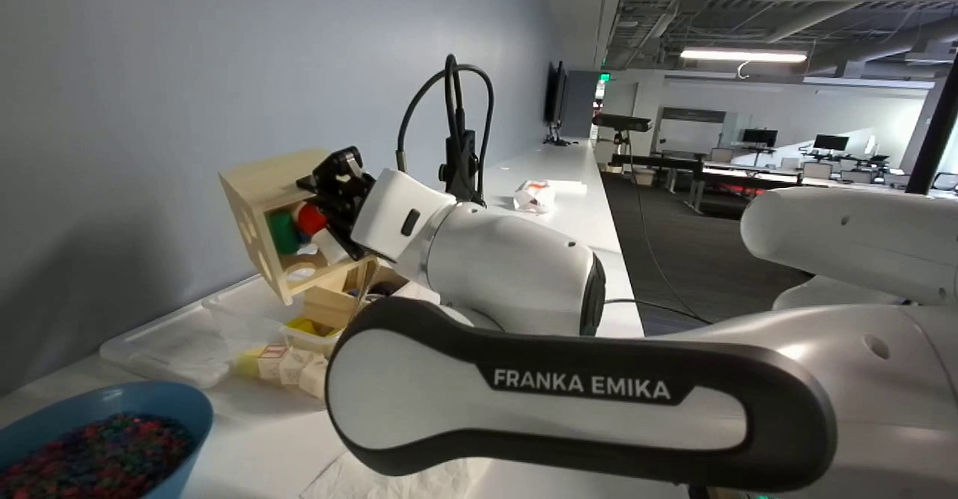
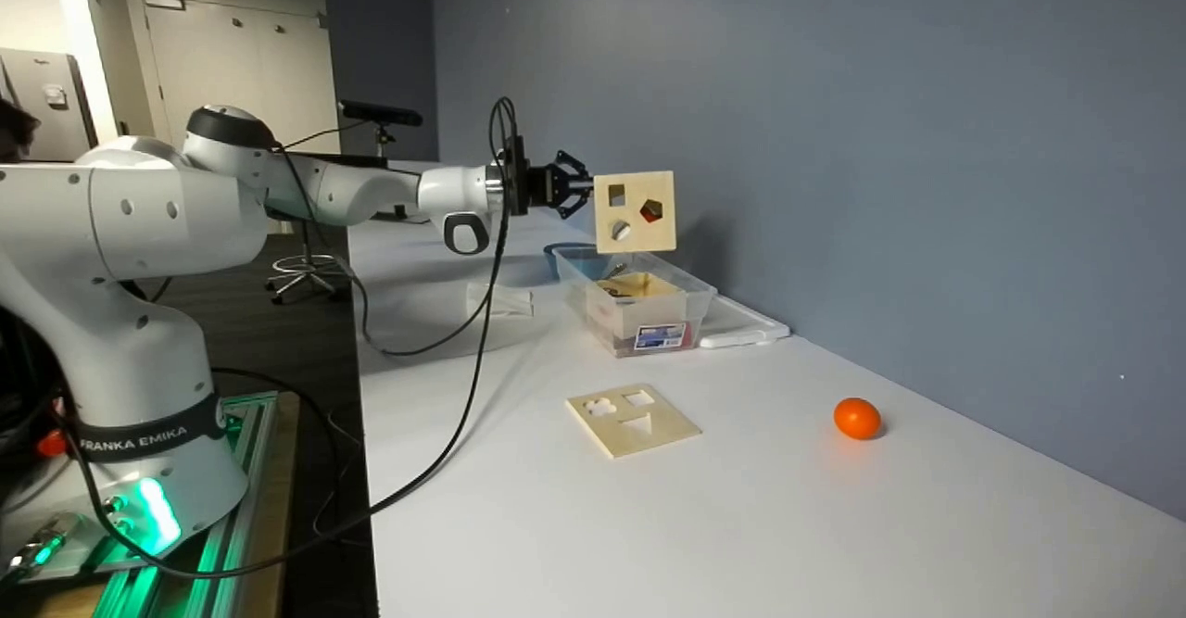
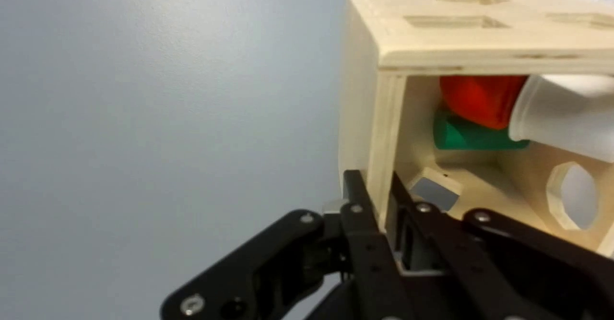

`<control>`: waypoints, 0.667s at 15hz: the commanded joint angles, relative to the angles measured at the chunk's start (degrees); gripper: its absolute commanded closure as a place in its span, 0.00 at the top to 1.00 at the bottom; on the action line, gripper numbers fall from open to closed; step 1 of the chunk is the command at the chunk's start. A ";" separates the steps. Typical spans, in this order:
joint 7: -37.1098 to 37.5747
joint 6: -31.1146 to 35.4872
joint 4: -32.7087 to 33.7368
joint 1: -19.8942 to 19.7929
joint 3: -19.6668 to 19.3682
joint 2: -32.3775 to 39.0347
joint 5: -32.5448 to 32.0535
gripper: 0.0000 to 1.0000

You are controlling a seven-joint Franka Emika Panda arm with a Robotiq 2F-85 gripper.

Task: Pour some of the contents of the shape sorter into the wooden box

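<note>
The shape sorter is a light wooden cube with cut-out holes; it shows in both exterior views [image 1: 258, 185] [image 2: 635, 241] and in the wrist view [image 3: 479, 37]. My gripper [image 1: 310, 188] [image 2: 590, 188] [image 3: 376, 185] is shut on one side wall of it and holds it in the air, tilted, its open side towards the gripper. Inside are a green block [image 1: 284, 231] [image 3: 463, 137], a red piece [image 1: 310, 218] [image 3: 479, 97] and a white cup [image 1: 329, 246] [image 3: 566, 113]. The wooden box [image 1: 329, 308] [image 2: 639, 284] is below the sorter, inside a clear plastic bin [image 2: 639, 321].
A bin lid [image 1: 168, 346] [image 2: 741, 326] lies by the wall. A blue bowl [image 1: 198, 402] holds small coloured pieces. Small blocks [image 1: 292, 368] lie near the bin. A wooden panel with holes [image 2: 602, 428] and an orange ball [image 2: 857, 419] are on the table. The wall [image 3: 192, 118] is close.
</note>
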 commanded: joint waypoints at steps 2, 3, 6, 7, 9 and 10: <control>7.26 10.96 0.27 -4.51 2.93 -0.53 -10.29 0.03; 8.31 12.69 -0.09 -5.38 3.73 -0.48 -11.69 0.03; 10.08 17.17 -0.50 -8.21 5.75 -0.40 -13.84 0.03; 10.09 18.47 -0.39 -9.11 6.22 -0.32 -13.60 0.03; 10.15 20.32 -0.29 -10.47 6.78 -0.29 -12.54 0.03; 10.29 21.07 -0.26 -10.98 6.96 -0.30 -12.14 0.03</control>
